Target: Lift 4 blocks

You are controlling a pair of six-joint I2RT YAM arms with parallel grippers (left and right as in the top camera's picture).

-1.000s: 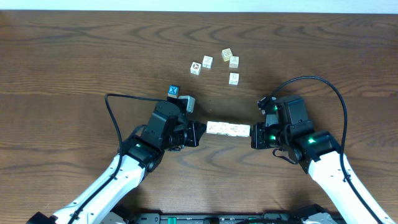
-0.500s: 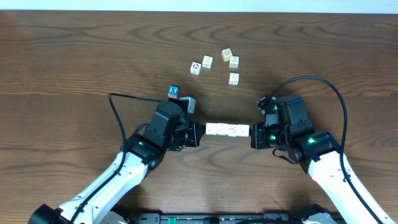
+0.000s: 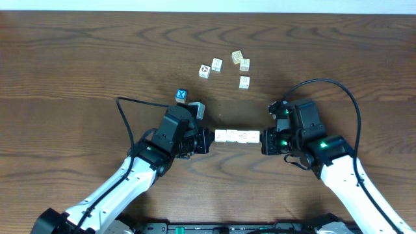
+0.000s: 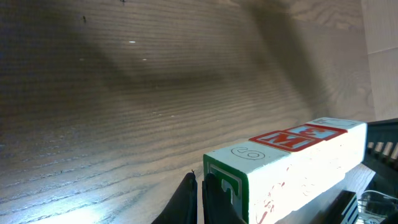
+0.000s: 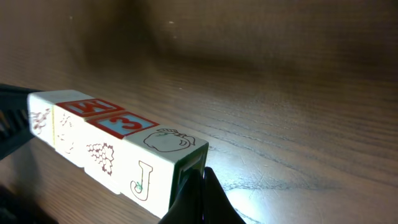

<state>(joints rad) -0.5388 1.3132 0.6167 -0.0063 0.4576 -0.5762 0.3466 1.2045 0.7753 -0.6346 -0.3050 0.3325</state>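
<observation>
Right, begin nearest you, low on the table (image 3: 65, 65), where the two arms reach inward toward each other. Your left gripper (image 3: 210, 138) has its jaws fully closed with nothing between them. In its wrist view the two dark fingers (image 4: 186, 202) lie together, and their tip is pressed against the green-printed end face of the blocks (image 3: 237, 136). Your right gripper (image 3: 263, 140) mirrors it: jaws closed and empty, fingers (image 5: 214, 208) together, tip butted against the opposite end.

So neither pincer clasps a cube. The four blocks sit end to end as one straight cream bar, squeezed lengthwise between the two closed tips, roughly level and running left to right at mid-table. The right wrist view shows a brown outlined J on the nearest cube, then fruit drawings along the side, with red and blue faces on top. You cannot tell for sure from these views whether the bar is clear of the wood.

A little beyond your left gripper, a blue-faced cube (image 3: 181, 95) sits alone on the table, apart from the bar. A black cable (image 3: 325, 83) loops out above your right arm.

Farthest off, five loose cream cubes (image 3: 244, 64) lie scattered in a small cluster, well apart from the bar and from both grippers
</observation>
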